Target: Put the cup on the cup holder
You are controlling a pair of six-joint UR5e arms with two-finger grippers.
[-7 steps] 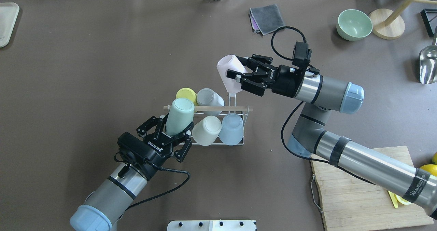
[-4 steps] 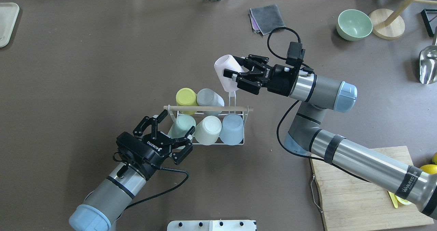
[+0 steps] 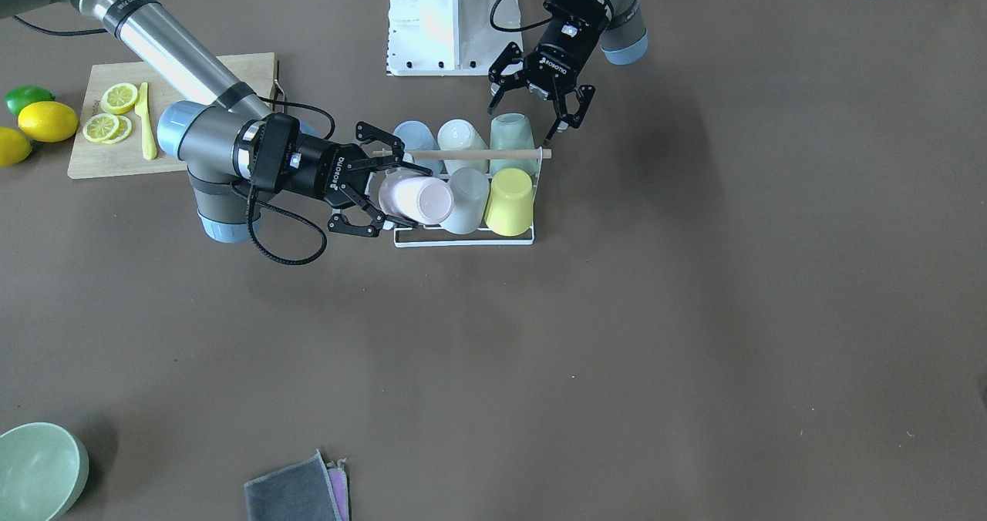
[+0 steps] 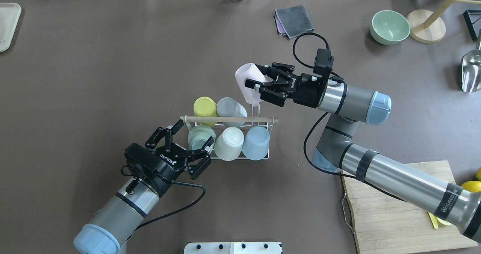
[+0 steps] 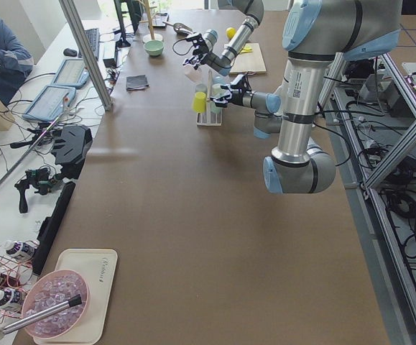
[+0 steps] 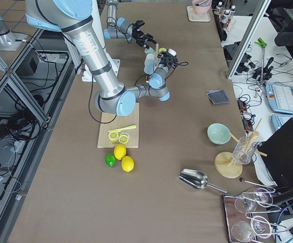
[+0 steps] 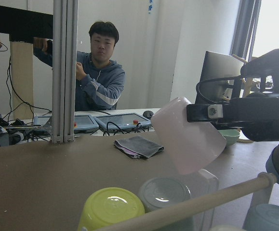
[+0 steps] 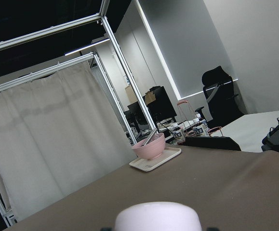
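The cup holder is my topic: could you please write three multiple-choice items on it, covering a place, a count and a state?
1. Where is the pink cup? A) in the right gripper B) on the cutting board C) in the green bowl
2. How many cups sit on the cup holder? A) three B) five C) six
3. The fingers of the left gripper are: A) shut on the holder B) shut on a cup C) open
Key: 1A, its fingers clamp it; 2B, two far, three near; 3C, spread around the mint-green cup.
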